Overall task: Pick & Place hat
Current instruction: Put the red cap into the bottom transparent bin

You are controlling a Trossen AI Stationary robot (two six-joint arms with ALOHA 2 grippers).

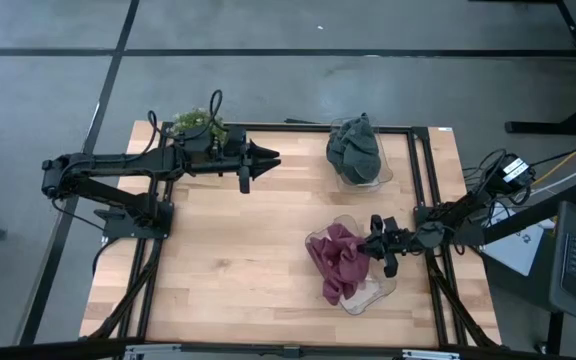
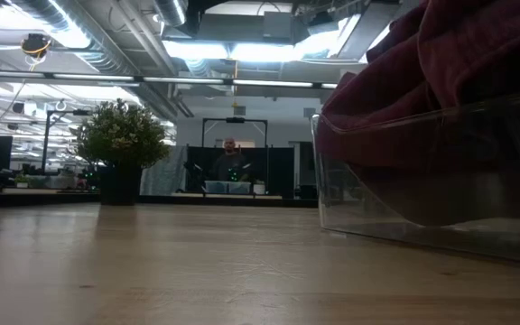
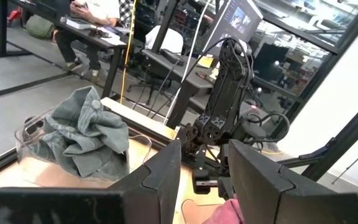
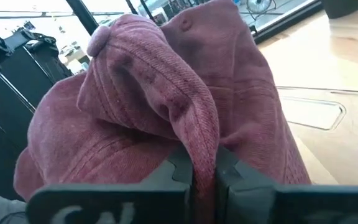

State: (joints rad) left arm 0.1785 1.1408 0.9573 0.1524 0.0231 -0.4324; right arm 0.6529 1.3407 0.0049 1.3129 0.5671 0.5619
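**Right claw clamped on maroon hat**

Left gripper (image 1: 268, 158) hangs over bare wooden table (image 1: 218, 250), fingers parted, holding nothing. Green hat (image 1: 355, 148) in its clear bin beyond it. Right gripper (image 1: 365, 246) pinches maroon hat (image 1: 338, 258) fold, inside clear tray (image 1: 368, 292). Open office behind.

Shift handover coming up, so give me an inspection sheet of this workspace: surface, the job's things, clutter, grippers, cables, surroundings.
Surface: wooden table inside a dark frame.
Job's things: maroon hat bunched in a clear container on the right side; grey-green hat in a second clear container at the far edge.
Clutter: potted plant at the far left corner.
Grippers: right gripper shut on a fold of the maroon hat; left gripper open and empty, raised near the far edge, pointing toward the grey-green hat.
Cables: bundle by the right arm's base.
Surroundings: person seated at a desk beyond the table.
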